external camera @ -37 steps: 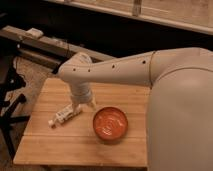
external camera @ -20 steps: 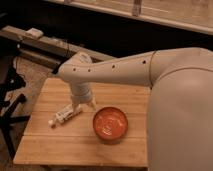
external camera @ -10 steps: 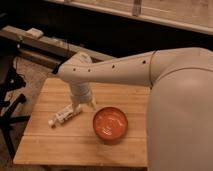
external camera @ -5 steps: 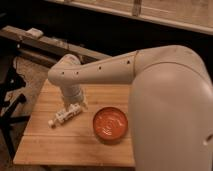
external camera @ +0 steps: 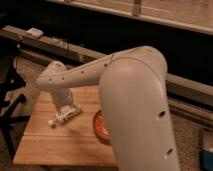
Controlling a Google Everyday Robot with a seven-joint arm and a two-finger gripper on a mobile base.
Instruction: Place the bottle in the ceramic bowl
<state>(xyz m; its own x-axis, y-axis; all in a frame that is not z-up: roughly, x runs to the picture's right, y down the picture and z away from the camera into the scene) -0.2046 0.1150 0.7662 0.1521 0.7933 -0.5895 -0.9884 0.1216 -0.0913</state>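
In the camera view, the bottle (external camera: 64, 116) lies on its side on the wooden table (external camera: 50, 146), toward the table's left half, its long axis running from about 8 o'clock to about 2 o'clock, with the lower-left end nearer the table's left edge. The gripper (external camera: 68, 107) hangs at the end of the pale arm (external camera: 75, 79), which reaches in from the big rounded shell filling the right of the frame and bends down at the wrist. The gripper appears over the bottle's middle, at about 12 o'clock from it, with no visible gap between the two. Whether the gripper is clenched on the bottle, merely touching it, or released and clear of it cannot be told, since its tip and the white bottle merge into one pale shape. The ceramic bowl (external camera: 99, 126) stands on the table at about 3 o'clock from the bottle, near it but apart; only its left orange-red part shows, the rest hidden behind the arm's shell. The bottle is outside the bowl. A darker band on the bottle is faintly visible, but no brand or writing can be read. Behind the table a dark ledge (external camera: 65, 47) crosses the frame, and a small white object (external camera: 35, 33) rests on it at upper left.
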